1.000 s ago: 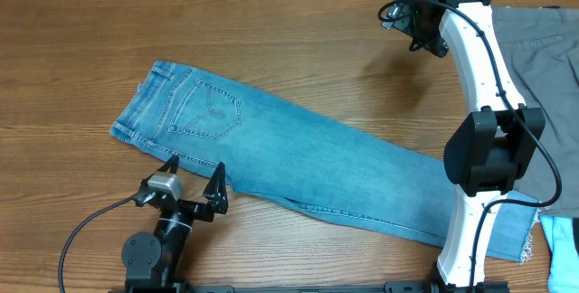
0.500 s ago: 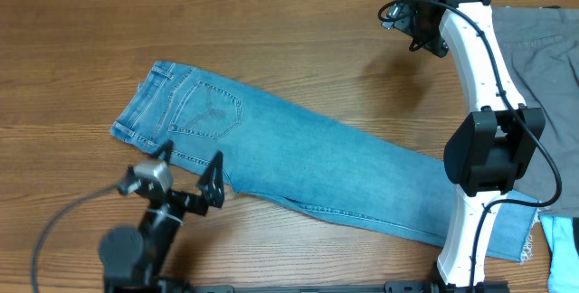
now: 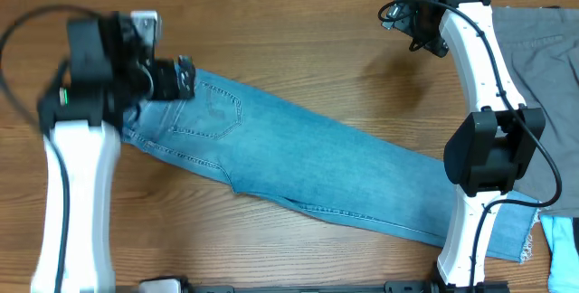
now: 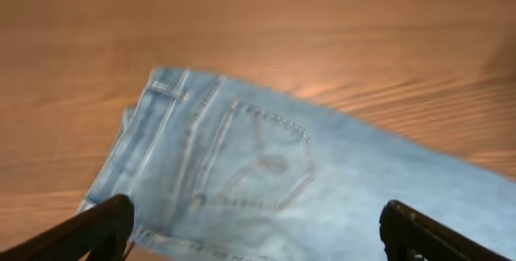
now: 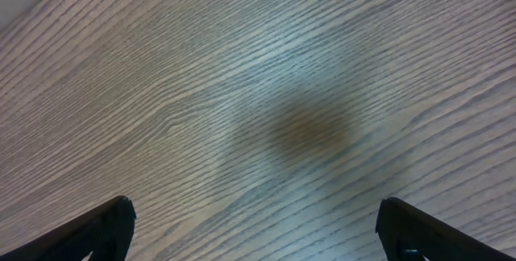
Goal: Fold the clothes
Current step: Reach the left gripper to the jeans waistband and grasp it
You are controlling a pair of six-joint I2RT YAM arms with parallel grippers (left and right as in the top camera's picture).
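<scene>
The left gripper [image 4: 256, 211] hangs above the waistband [image 4: 141, 136] end of the jeans [image 3: 308, 162], fingers spread wide and gripping nothing; this stance probably prepares a descent onto the waist edge. The jeans lie flat on the table [image 3: 298, 31], running diagonally from the waistband at upper left to the hem [image 3: 511, 236] at lower right. Only one back pocket [image 4: 270, 160] shows, which suggests the legs are already stacked lengthwise, leaving the crosswise folds. The right gripper [image 5: 256, 213] is held at the far edge over bare wood, fingers likewise spread and empty, well apart from the denim, presumably parked clear of the work. A grey garment [image 3: 538, 49] lies at the right edge.
</scene>
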